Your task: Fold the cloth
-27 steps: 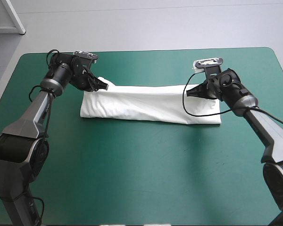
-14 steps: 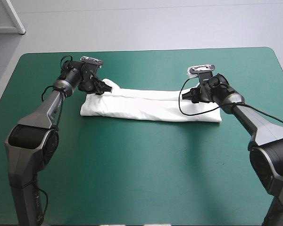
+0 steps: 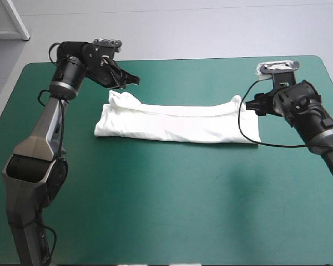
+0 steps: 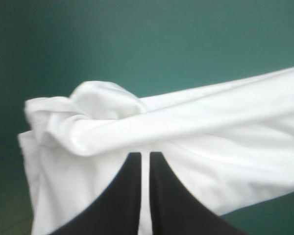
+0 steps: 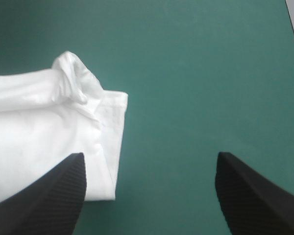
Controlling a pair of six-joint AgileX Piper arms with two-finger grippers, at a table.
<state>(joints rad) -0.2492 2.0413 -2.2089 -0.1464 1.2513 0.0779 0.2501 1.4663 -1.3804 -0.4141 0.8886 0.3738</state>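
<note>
The white T-shirt (image 3: pixel 177 124) lies on the table as a long folded band running left to right, its far edge doubled over toward the front. My left gripper (image 3: pixel 134 81) hangs shut above and just beyond the shirt's bunched left end, holding nothing. In the left wrist view its black fingers (image 4: pixel 144 155) meet in an arch over the T-shirt (image 4: pixel 210 132). My right gripper (image 3: pixel 255 105) stands open at the shirt's right end, off the fabric. The right wrist view shows that gripper (image 5: pixel 149 196) with fingers wide apart, the T-shirt's (image 5: pixel 34 122) end corner beside one finger.
The teal-green cover (image 3: pixel 172 205) stretches wide between the shirt and the table's near edge. The table's far edge (image 3: pixel 211 59) runs a short way behind both grippers, and its right edge is close to the right arm.
Earlier both grippers pinched the shirt's far edge. They have let it go and drawn back: the left rose toward the table's far edge and shut again, the right moved right and opened.
</note>
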